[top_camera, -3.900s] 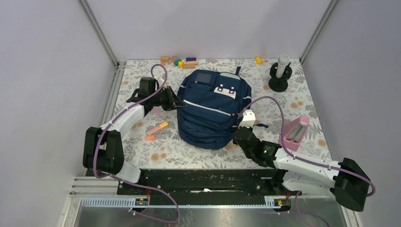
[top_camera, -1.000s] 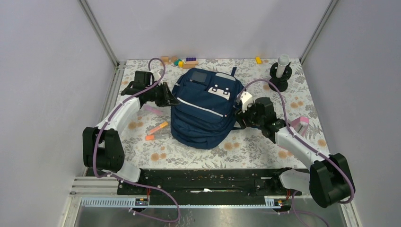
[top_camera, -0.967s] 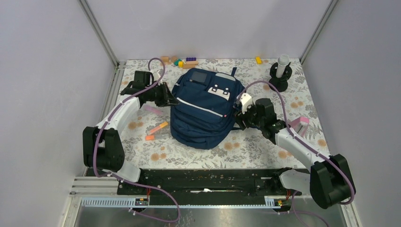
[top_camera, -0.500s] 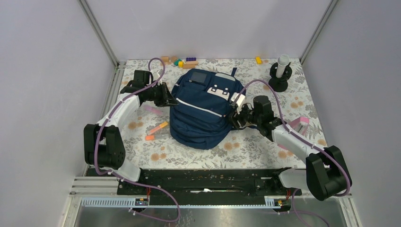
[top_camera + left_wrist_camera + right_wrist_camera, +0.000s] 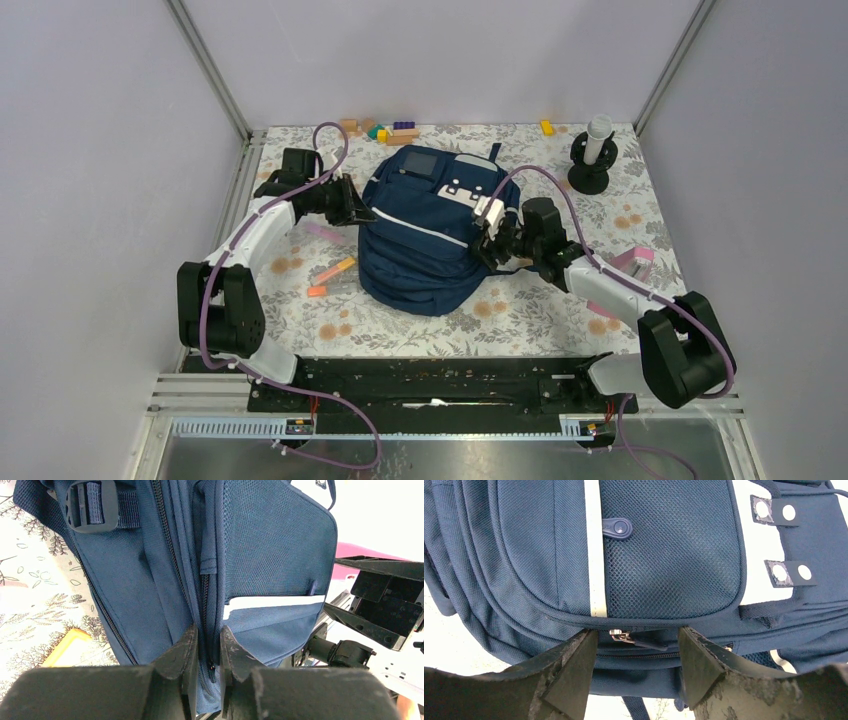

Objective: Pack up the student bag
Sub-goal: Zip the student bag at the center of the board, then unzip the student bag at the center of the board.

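The student bag [image 5: 430,235], a navy backpack with white patches and a pale stripe, lies flat in the middle of the table. My left gripper [image 5: 362,213] is at its left side. In the left wrist view this gripper [image 5: 207,635] is shut on a fold of the bag [image 5: 270,555] along a zipper seam. My right gripper [image 5: 487,240] presses against the bag's right side. In the right wrist view it [image 5: 638,640] stands open, its jaws on either side of a zipper pull [image 5: 644,641] below the mesh pocket of the bag [image 5: 664,555].
Two orange markers [image 5: 333,270] lie left of the bag, under the left arm. Coloured blocks [image 5: 385,130] and a yellow block [image 5: 547,127] sit at the back edge. A black stand with a white cylinder [image 5: 592,160] is at back right. A pink case [image 5: 638,262] lies right.
The right arm swung from the near right in to the bag's right side, moving left onto it. The bag shifted slightly left. The left gripper kept its hold.
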You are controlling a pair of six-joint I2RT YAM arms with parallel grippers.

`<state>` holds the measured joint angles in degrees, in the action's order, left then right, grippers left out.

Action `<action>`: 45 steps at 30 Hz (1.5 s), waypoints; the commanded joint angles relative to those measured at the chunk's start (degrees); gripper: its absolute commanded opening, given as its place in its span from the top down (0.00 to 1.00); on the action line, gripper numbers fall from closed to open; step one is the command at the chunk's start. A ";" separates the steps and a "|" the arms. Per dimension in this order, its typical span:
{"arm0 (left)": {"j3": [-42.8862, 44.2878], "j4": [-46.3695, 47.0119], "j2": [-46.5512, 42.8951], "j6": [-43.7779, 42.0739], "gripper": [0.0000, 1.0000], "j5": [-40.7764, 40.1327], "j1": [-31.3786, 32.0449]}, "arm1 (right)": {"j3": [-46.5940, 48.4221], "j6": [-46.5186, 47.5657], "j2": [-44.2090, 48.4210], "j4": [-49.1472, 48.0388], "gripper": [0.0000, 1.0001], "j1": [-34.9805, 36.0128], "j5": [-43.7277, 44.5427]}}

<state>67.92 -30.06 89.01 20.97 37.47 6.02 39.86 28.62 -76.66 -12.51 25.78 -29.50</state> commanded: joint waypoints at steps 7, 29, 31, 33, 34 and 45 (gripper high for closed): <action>3.74 1.74 -0.63 -1.12 1.00 2.07 -1.01 | 3.28 2.15 -1.32 2.15 0.71 2.41 2.71; -3.78 13.52 -4.46 8.26 1.00 1.08 -1.01 | 3.83 -17.82 2.97 13.55 1.00 13.93 19.75; -4.55 14.69 -4.87 9.22 1.00 0.96 -1.01 | 4.51 -21.32 2.68 15.82 1.00 15.18 21.41; -5.01 15.09 -5.41 9.47 1.00 0.14 -1.02 | 4.56 -24.35 2.59 16.71 1.00 16.89 23.03; -5.21 15.24 -5.74 9.50 1.00 -0.32 -1.01 | 4.41 -25.26 2.67 16.81 1.00 17.98 23.91; -6.36 16.47 -6.51 10.34 1.00 -1.44 -1.01 | 6.46 -37.25 0.71 15.06 1.00 26.70 30.90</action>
<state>61.25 -20.82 85.41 29.43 36.69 5.28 44.12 -1.45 -74.96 2.26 48.86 2.02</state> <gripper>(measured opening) 0.135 0.033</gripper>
